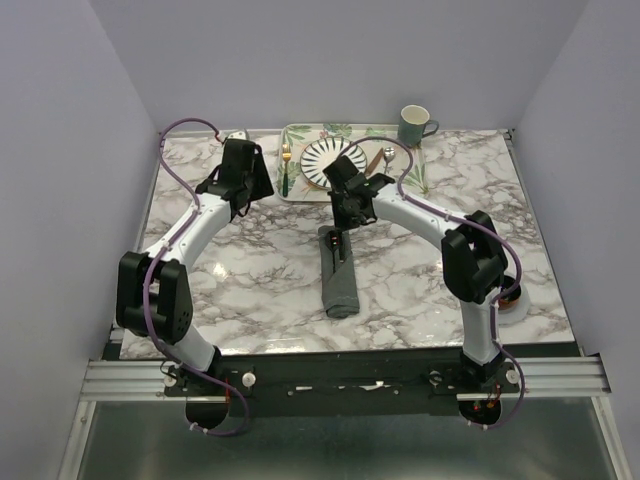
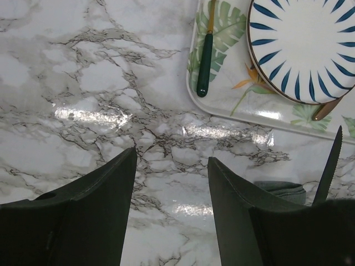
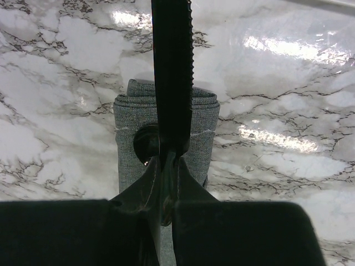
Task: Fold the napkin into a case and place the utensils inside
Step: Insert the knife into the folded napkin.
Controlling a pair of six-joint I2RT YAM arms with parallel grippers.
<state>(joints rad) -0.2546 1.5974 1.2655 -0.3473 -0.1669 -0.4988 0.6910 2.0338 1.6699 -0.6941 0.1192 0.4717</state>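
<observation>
Your right gripper (image 3: pixel 169 160) is clamping the knife (image 3: pixel 172 55), your left gripper (image 2: pixel 172 160) is gaping empty; the serrations are pointing up and away from the twelve-o'clock end of the case (image 3: pixel 202 141).

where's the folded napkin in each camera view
Top external: the folded napkin is a long grey strip at centre, running toward the arm bases.
Left wrist: only a grey corner at lower right, beside the knife tip.
Right wrist: centre, its folded end uppermost, behind the blade.
Shared landmark: the serrated knife, clamped in the right gripper over the napkin's far end.
</observation>
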